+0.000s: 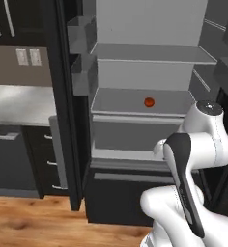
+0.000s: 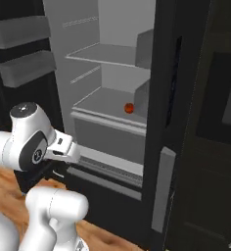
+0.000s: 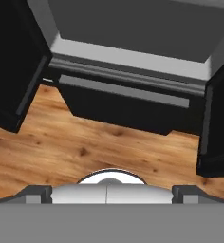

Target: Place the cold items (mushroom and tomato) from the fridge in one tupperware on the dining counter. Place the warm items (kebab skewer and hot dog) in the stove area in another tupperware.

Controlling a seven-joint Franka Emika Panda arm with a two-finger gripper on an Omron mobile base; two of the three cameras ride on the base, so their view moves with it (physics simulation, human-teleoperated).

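The fridge (image 1: 149, 72) stands open, both doors swung wide, so its front is free above the wood floor (image 3: 85, 147). The tomato (image 1: 149, 102) sits alone on the fridge's lower shelf (image 1: 116, 103), around the middle of its depth; the shelf above it is bare. The gripper (image 3: 107, 193), jaws spread wide and holding nothing, points down at the floor before the fridge's dark bottom drawer (image 3: 118, 107).

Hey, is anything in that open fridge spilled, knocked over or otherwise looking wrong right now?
Nothing stands out. The small round red tomato sits by itself on a grey fridge shelf, with no spill around it. The shelf above looks level. No mushroom can be made out from these angles.
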